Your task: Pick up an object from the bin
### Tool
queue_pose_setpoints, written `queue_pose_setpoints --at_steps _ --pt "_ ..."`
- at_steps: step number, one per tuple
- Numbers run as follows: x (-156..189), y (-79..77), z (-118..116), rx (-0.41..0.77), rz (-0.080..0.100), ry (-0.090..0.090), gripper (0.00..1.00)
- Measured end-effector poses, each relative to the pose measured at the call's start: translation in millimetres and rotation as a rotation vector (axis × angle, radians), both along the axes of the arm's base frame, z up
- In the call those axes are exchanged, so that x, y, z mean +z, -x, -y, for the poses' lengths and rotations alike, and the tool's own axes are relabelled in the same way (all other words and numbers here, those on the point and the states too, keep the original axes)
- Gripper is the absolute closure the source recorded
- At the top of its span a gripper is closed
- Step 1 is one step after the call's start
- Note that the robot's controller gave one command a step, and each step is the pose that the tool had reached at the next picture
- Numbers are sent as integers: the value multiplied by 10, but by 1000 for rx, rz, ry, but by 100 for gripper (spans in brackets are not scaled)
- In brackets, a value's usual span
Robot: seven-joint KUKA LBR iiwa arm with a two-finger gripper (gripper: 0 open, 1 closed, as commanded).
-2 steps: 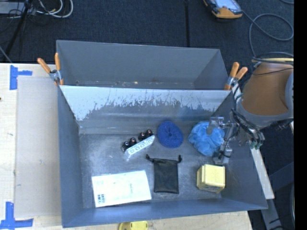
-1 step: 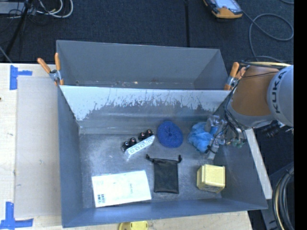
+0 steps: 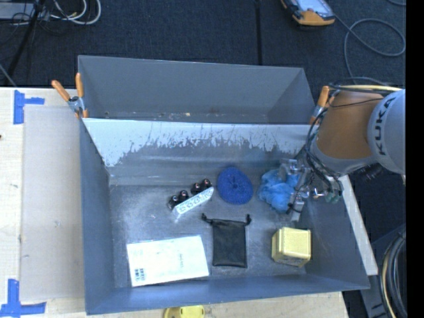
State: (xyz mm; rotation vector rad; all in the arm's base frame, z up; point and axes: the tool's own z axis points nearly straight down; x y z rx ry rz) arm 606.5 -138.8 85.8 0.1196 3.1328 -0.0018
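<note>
The grey metal bin [image 3: 199, 98] fills the middle of the frame, and a few loose things lie spread over its floor. The arm [image 3: 351, 134] comes in over the bin's right rim, and its gripper [image 3: 295, 199] is low in the right part of the bin. It sits at the right edge of a light-blue crumpled bundle [image 3: 273, 189] that looks like cloth or plastic film. Whether the gripper is wide, narrow or closed on the bundle cannot be told, because the bundle and the wrist cables cover its tip.

Just left of the bundle, near the centre of the floor, is a dark-blue round scrubber [image 3: 234, 185]. Further left, a white strip of small black batteries [image 3: 191, 198] lies at a slant. Along the near side, from left to right, are a white printed leaflet [image 3: 167, 260] lying flat, a black drawstring pouch [image 3: 229, 243] and a pale yellow block [image 3: 291, 245]. The block lies below the gripper and apart from it.
</note>
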Motion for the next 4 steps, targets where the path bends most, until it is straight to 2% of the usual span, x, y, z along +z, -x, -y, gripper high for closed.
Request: queue_pose_setpoints --at_steps 1,2,3,4 --pt "74 41 -47 84 -2 -2 0" --pt "-54 111 -91 -435 1 -6 0" --pt "-113 9 -71 -31 2 -5 100" --pt "-118 5 -71 -30 2 -5 100"
